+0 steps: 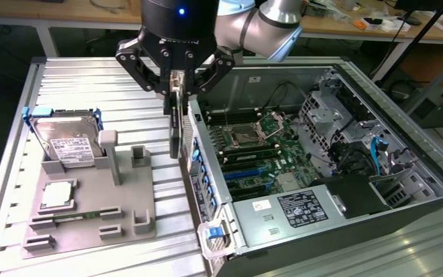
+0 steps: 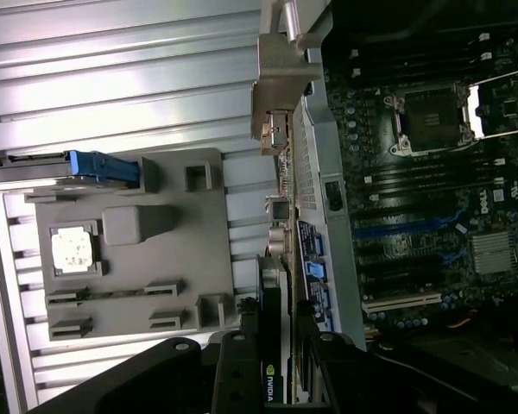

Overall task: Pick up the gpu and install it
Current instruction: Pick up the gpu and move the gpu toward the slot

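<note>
Pincer (image 1: 177,86) vertical, tight around upright gpu (image 1: 175,133) beside computer case (image 1: 260,86).

hard drive (image 1: 66,145), cpu chip (image 1: 57,195) on grey holder (image 1: 125,210)

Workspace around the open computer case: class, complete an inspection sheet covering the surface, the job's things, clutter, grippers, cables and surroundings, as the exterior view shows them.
Surface: ribbed metal table carrying a grey fixture tray and an open computer case.
Job's things: gpu hangs upright and edge-on between tray and case, not seated in the motherboard.
Clutter: hard drive, CPU and RAM stick sit in the tray.
Grippers: gripper shut on the gpu's upper edge.
Cables: black and blue leads inside the case.
Surroundings: cluttered workbench behind the table.
</note>
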Tool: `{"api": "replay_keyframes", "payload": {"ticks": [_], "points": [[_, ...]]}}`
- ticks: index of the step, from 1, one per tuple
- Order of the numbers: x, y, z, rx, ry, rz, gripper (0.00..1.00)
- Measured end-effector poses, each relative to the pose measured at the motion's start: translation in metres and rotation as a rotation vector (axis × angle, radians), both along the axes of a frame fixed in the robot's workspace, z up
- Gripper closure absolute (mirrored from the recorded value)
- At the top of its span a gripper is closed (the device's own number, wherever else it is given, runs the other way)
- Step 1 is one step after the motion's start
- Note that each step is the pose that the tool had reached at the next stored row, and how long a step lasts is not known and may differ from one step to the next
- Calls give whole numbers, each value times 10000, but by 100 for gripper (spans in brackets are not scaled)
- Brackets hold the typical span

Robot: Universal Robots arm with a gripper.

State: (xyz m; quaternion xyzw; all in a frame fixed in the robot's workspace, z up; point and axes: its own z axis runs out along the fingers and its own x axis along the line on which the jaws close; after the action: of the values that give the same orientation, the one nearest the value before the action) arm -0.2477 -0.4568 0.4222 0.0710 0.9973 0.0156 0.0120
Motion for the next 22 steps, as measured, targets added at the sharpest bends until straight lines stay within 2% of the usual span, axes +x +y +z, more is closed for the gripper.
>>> {"api": "replay_keyframes", "payload": {"ticks": [22], "points": [[156,0,0,0,0,-1,73]]}}
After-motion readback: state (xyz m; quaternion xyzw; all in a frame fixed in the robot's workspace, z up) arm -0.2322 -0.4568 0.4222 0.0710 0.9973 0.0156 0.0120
